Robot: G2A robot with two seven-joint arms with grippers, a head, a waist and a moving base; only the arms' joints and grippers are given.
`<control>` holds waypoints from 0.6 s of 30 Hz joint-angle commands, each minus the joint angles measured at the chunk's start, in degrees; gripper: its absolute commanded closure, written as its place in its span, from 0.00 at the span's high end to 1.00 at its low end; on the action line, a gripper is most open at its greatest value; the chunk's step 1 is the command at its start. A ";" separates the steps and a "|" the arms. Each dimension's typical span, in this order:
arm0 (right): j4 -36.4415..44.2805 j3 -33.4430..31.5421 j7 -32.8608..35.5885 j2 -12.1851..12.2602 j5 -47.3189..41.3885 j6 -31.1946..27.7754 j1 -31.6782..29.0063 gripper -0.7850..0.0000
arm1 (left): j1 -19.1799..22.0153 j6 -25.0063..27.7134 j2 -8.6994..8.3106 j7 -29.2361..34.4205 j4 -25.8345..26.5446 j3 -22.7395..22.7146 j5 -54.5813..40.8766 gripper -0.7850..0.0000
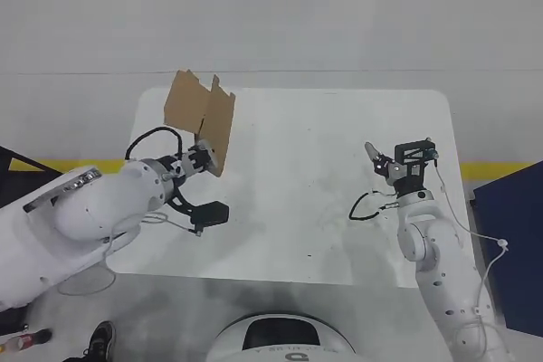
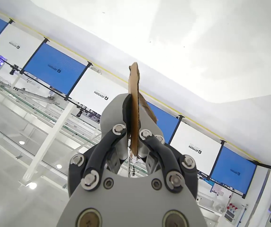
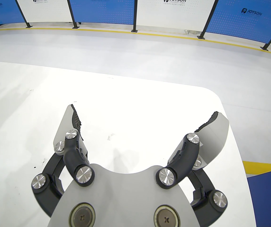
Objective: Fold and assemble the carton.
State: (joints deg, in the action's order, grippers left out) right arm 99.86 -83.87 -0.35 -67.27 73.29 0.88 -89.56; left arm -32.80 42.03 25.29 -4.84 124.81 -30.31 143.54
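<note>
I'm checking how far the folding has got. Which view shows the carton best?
The top view: the carton shows its broad face and notched flaps, held by the left gripper. The left wrist view catches it edge-on between the fingers. The right wrist view faces the table.

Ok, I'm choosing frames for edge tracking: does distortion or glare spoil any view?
Right wrist view: the lens bows the table rim and panel wall. Left wrist view: carton seen edge-on, evenly lit. Top view: no glare on the carton.
</note>
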 commanded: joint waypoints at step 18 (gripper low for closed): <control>0.00 0.00 0.00 0.00 0.00 0.00 0.00 1.00 | -17.51 -36.65 0.25 -25.07 -17.92 -15.08 -82.18 0.00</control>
State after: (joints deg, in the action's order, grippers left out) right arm 99.86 -83.87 -0.35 -67.27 73.29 0.88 -89.56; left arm -50.08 4.55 25.33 -28.06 107.26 -45.32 63.05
